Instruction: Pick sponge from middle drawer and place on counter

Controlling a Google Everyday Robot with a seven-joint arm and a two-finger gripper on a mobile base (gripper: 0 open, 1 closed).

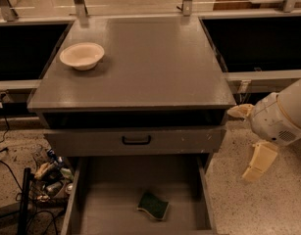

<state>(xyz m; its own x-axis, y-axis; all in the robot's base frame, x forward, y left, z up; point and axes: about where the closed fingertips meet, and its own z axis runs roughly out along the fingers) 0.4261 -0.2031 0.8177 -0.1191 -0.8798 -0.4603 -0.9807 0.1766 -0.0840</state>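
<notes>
The small dark-green sponge (pixel 154 205) lies crosswise (slightly slanted) on the grey drawer floor (pixel 111 199), down-left of the cream gripper (pixel 240 143) beside the cabinet (pixel 189 138), fingers (pixel 260 160) spread apart.

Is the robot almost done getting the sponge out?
Not yet. Done: the middle drawer is pulled open. In hand: nothing; the gripper hangs right of the cabinet, jaws apart and empty. Left: reach down, grab the sponge lying on the drawer floor, and set it on the counter.
</notes>
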